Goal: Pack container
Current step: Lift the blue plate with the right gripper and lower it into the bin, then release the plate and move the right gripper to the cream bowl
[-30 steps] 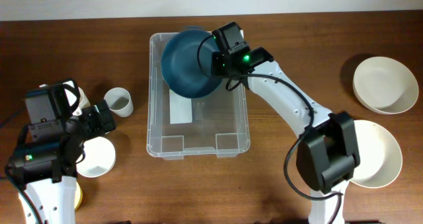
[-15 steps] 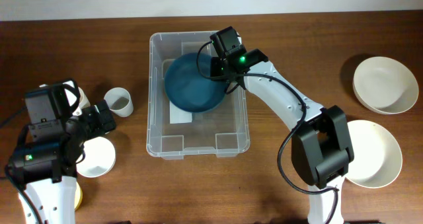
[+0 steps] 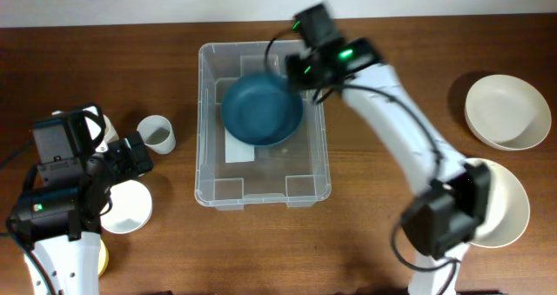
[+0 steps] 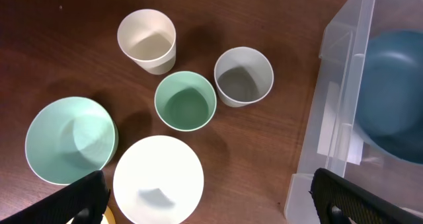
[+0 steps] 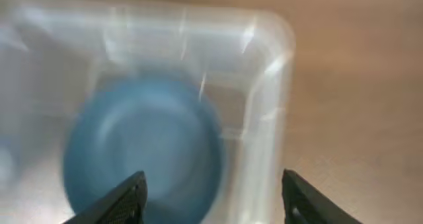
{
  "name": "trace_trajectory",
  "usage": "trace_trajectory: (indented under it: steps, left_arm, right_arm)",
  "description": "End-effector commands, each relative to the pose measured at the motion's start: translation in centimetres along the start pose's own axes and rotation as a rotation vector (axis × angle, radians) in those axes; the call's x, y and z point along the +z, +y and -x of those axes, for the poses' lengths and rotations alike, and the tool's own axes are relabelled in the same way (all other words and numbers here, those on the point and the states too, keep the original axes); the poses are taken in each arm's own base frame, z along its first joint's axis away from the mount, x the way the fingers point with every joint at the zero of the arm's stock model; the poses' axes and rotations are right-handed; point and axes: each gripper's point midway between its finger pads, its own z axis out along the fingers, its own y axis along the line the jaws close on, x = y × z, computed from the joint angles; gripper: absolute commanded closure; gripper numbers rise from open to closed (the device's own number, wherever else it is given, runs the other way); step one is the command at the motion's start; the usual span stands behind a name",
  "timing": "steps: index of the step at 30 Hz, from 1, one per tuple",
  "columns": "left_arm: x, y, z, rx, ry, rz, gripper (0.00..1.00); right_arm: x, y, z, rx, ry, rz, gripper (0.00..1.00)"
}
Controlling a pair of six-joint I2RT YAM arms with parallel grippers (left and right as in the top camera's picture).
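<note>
Plainly the container (image 3: pixel 199 130) is the hub of the layout: it sits at the centre of the wooden surface (image 3: pixel 130 69), long axis running 12 to 6 o'clock, within reach of both arms. It is a clear rectangular tub with rounded corners, a raised rim, moulded notches at its 6 o'clock corners and a white label (image 3: pixel 239 149) showing through the base. A blue bowl (image 3: pixel 261 110) lies inside, mouth up, toward the 12 o'clock end. That spot probably keeps the 6 o'clock half free for more pieces, and its upright pose would let other bowls nest in it. The right end effector (image 5: pixel 213 197) hangs above the tub's 1 o'clock corner. Its wrist view is blurred, yet the fingers read as spread with nothing between them. The left end effector (image 4: pixel 215 204) is spread wide and empty too, hovering at the tub's 9 o'clock side over loose ware, likely its own share to pack: a cream cup (image 4: pixel 147 41), a grey cup (image 4: pixel 244 76), a green cup (image 4: pixel 186 100), a mint bowl (image 4: pixel 71 139) and a white bowl (image 4: pixel 158 180). Two pale bowls (image 3: pixel 507 110) wait at 3 o'clock, on the right arm's side. So the packing looks barely begun.
</note>
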Motion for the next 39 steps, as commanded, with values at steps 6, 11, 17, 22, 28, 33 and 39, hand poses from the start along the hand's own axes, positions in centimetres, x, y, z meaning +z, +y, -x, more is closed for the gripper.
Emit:
trace_trajectory:
  steps: [6,11,17,22,28,33,39]
  left_arm:
    - [-0.6,-0.1,0.6,-0.018,-0.024,-0.012,0.01]
    - [-0.6,-0.1,0.6,-0.018,-0.024,-0.012,0.01]
    - [-0.6,-0.1,0.6,-0.018,-0.024,-0.012,0.01]
    - [-0.6,-0.1,0.6,-0.018,-0.024,-0.012,0.01]
    - [-0.6,-0.1,0.6,-0.018,-0.023,-0.012,0.01]
    - [-0.6,-0.1,0.6,-0.018,-0.023,-0.013,0.01]
    - [-0.6,-0.1,0.6,-0.018,-0.023,-0.013,0.01]
  right_arm:
    - [-7.1,-23.7,0.7,0.283,-0.001,-0.432,0.31]
    - [-5.0,-34.9,-6.7,0.465,0.226,-0.573,0.26]
    - [-0.3,-38.2,-11.3,0.494,0.384,-0.571,0.24]
    - [4.1,-39.1,-14.2,0.498,0.472,-0.564,0.23]
    - [7.8,-39.7,-17.8,0.515,0.570,-0.555,0.23]
    - [8.5,-40.0,-17.8,0.515,0.556,-0.558,0.25]
    - [8.6,-40.1,-17.6,0.514,0.549,-0.560,0.41]
